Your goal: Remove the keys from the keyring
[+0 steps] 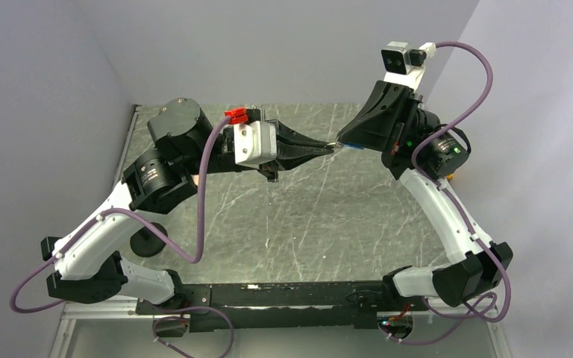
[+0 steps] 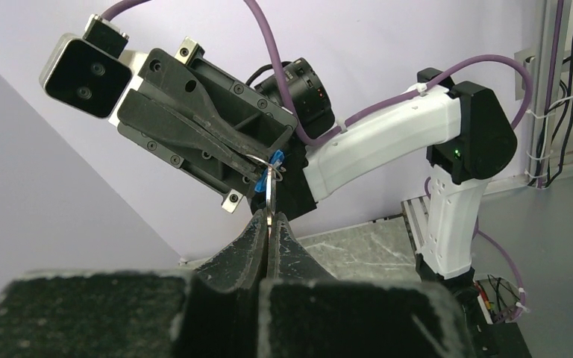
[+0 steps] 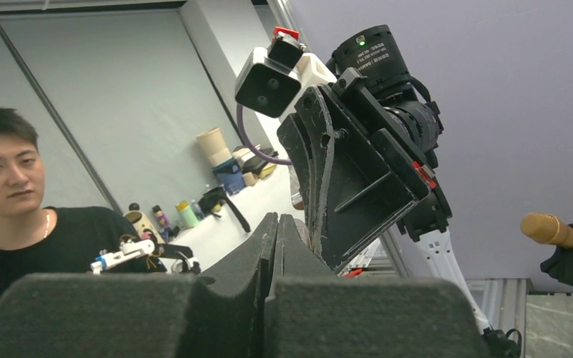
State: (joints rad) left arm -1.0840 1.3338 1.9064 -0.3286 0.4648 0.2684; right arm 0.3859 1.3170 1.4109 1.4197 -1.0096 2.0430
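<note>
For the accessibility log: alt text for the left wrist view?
Left gripper, shut, pinches the silvery end of the keys in mid-air. Right gripper, also shut, grips their blue-headed end from above, its white arm behind.

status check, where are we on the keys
Left end effector shut on silvery metal piece. Right end effector shut on blue-headed keys, mid-air. Nothing in the way.

shiny metal keyring (image 2: 269,195), glossy blue plastic-headed keys (image 2: 277,158), matt scuffed left end effector (image 2: 270,218), smooth marbled table (image 1: 328,216)
</note>
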